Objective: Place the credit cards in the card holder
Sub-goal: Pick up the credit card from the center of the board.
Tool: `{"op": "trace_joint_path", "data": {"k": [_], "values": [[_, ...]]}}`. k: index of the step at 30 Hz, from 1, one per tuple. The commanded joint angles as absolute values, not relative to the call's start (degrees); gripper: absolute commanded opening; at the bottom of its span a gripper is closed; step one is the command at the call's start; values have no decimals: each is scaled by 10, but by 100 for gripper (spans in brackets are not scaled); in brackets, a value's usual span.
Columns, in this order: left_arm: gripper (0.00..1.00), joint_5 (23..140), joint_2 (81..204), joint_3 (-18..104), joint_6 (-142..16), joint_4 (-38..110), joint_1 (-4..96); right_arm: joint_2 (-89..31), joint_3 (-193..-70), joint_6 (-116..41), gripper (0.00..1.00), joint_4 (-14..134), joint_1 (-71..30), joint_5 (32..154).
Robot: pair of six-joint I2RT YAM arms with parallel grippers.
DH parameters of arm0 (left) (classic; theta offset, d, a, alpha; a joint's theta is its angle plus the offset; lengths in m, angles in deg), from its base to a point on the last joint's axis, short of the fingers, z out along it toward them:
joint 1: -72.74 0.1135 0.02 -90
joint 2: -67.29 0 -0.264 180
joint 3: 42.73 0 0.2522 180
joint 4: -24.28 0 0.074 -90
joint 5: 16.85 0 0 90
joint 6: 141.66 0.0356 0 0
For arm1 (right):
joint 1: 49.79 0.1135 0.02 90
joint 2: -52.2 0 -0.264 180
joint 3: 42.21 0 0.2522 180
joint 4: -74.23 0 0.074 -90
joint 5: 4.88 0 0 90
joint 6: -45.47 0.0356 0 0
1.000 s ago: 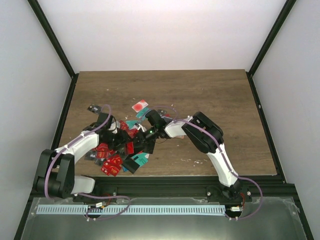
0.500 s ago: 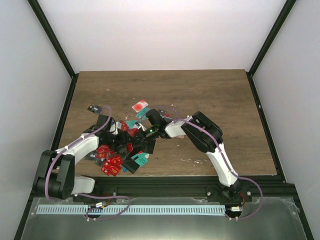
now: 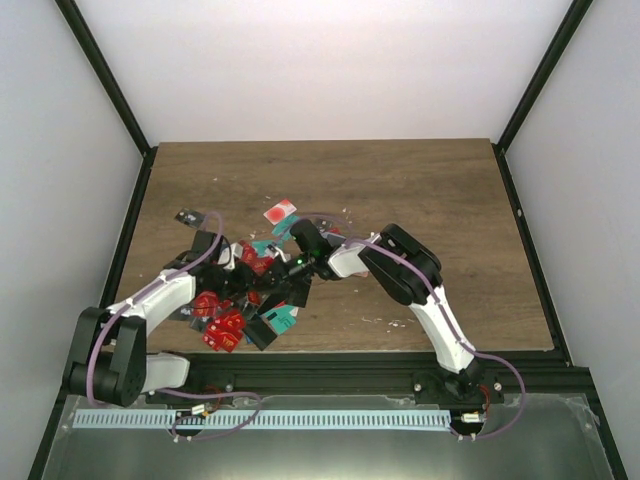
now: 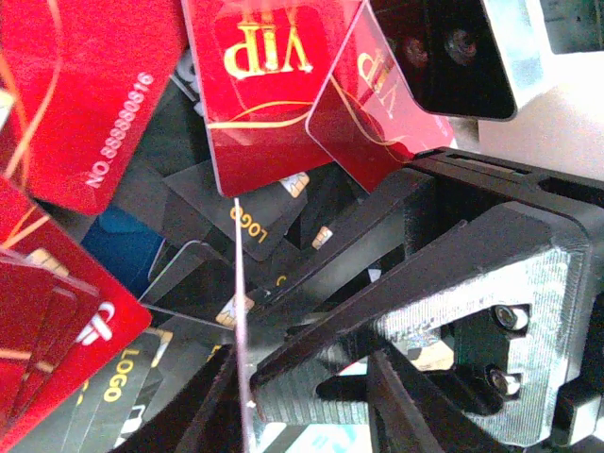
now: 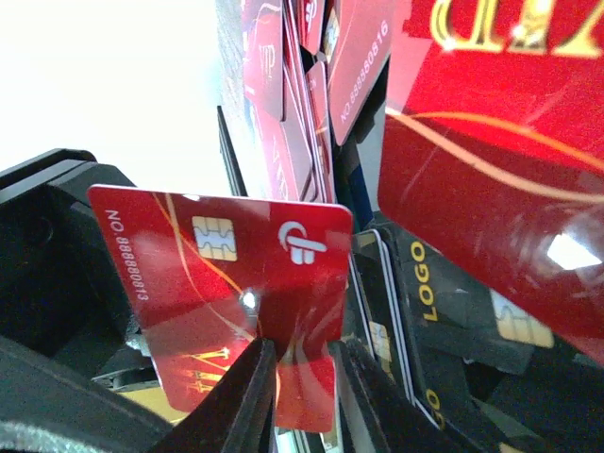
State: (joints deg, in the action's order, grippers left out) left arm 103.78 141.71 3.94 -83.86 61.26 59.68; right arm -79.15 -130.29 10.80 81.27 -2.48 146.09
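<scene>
Left arm's shoulder has swung slightly left since a second ago. We see the right gripper (image 5: 300,382) pinched on a red card (image 5: 236,274), chip side up. Left gripper (image 4: 307,406) sits partly apart in the pile — we can't tell whether it grips. Credit cards (image 3: 232,312) are heaped between both grippers, near-left on the table (image 3: 420,190).
</scene>
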Motion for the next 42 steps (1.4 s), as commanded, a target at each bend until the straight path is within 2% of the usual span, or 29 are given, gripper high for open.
{"op": "trace_joint_path", "data": {"k": [1, 4, 6, 14, 18, 25, 31, 42], "values": [[28, 1025, 1401, 42, -836, 637, 594, -794, -1302, 105, 21, 821, -20, 1460], [11, 1013, 1385, 54, -838, 657, 594, -792, -1302, 98, 21, 808, -20, 1452], [4, 1004, 1373, 63, -837, 677, 594, -790, -1304, 94, 21, 802, -21, 1448], [4, 957, 1360, 140, -806, 762, 594, -739, -1328, 39, 21, 727, -37, 1424], [4, 993, 1360, 200, -782, 779, 594, -677, -1324, 0, 22, 671, -60, 1413], [4, 1141, 1383, 269, -789, 707, 594, -548, -1250, -50, 40, 634, -120, 1460], [4, 1242, 1416, 316, -832, 613, 592, -456, -1184, -6, 52, 705, -158, 1550], [4, 1308, 1437, 343, -894, 510, 577, -421, -1180, 108, 52, 844, -166, 1564]]}}
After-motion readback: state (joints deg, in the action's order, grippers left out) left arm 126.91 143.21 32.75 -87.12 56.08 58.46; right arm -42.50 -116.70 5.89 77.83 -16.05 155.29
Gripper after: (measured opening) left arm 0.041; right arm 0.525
